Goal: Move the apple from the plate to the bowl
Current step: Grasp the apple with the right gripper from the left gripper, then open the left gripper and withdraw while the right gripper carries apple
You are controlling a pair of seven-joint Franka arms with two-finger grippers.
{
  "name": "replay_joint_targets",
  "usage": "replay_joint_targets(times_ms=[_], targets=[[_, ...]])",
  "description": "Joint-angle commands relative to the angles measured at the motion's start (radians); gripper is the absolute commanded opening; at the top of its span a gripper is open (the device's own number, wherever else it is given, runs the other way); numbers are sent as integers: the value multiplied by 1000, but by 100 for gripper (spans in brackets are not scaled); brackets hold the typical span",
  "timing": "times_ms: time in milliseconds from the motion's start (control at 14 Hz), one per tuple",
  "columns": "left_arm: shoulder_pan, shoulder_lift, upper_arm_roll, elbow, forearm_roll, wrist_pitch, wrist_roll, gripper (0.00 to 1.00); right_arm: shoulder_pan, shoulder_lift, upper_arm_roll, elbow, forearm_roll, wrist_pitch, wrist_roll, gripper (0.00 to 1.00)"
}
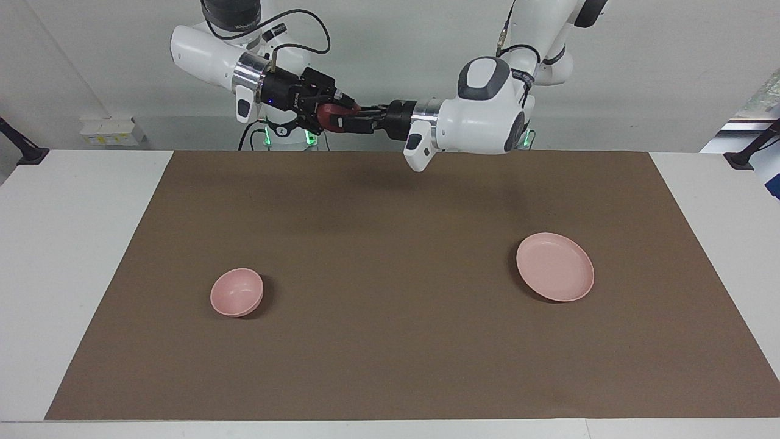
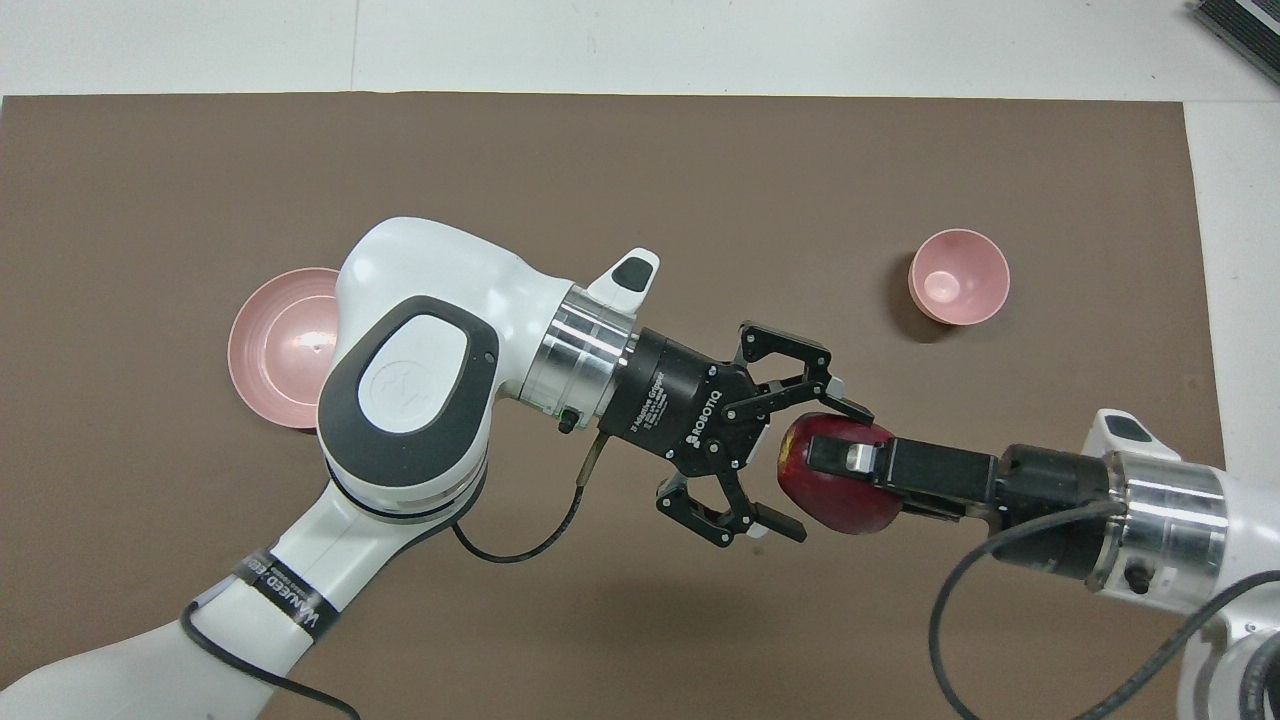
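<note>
The dark-red apple (image 2: 846, 502) (image 1: 329, 116) hangs high over the robots' end of the brown mat, between the two arms. My right gripper (image 2: 836, 470) (image 1: 333, 116) is shut on it, one finger lying across its top. My left gripper (image 2: 822, 468) (image 1: 358, 119) faces it from the left arm's end, open, its fingers spread around the apple's end; the lower fingertip stands off the fruit. The pale-pink plate (image 1: 555, 266) (image 2: 262, 350) lies bare toward the left arm's end, partly hidden under the left arm in the overhead view. The small pink bowl (image 1: 236, 292) (image 2: 958, 277) stands toward the right arm's end.
A brown mat (image 1: 390, 341) covers most of the white table (image 1: 73, 256). Nothing but plate and bowl lies on it. Both arms stretch level above the mat's edge nearest the robots.
</note>
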Motion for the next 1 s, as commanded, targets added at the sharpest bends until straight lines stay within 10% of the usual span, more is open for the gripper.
replay_joint_targets(times_ms=[0,571,929], targets=[[5,-45,19,-30,71,10,-4,100,-51,-3,3,0,-39,31,-3,0],[46,-40,36,-42,534,93,-1,100,-88,133,1,84,-620,155,181,0],[100,-33,37,-42,881,91,16,100,-142,352,0,206,-1054,164,249,0]])
